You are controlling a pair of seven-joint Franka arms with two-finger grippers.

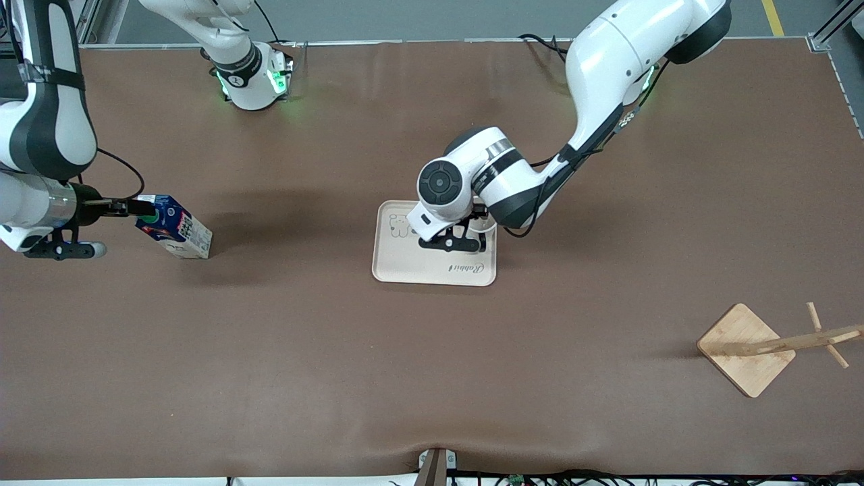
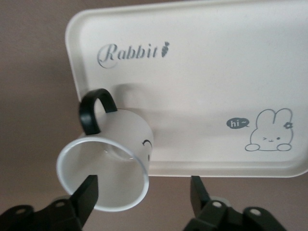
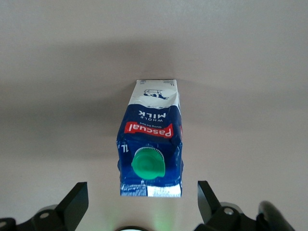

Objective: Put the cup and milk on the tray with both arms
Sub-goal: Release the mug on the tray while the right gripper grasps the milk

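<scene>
L gripper (image 2: 144, 192): spreading wide over tray (image 1: 405, 266) edge, one finger over cup (image 2: 113, 156) mouth, other outside, not gripping.
R gripper (image 3: 139, 199): gaping wide, still short of milk (image 1: 177, 228) top on desk (image 1: 432, 371), no clamp.

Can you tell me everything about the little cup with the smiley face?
The cup is small and white, maybe enamel, with a thin white rim, a black loop handle and a black smiley on its side. It stands upright on the cream tray, near one edge, close to the word "Rabbit". The left gripper is right above it with fingers open; one finger is level with the rim, and nothing grips it.
</scene>
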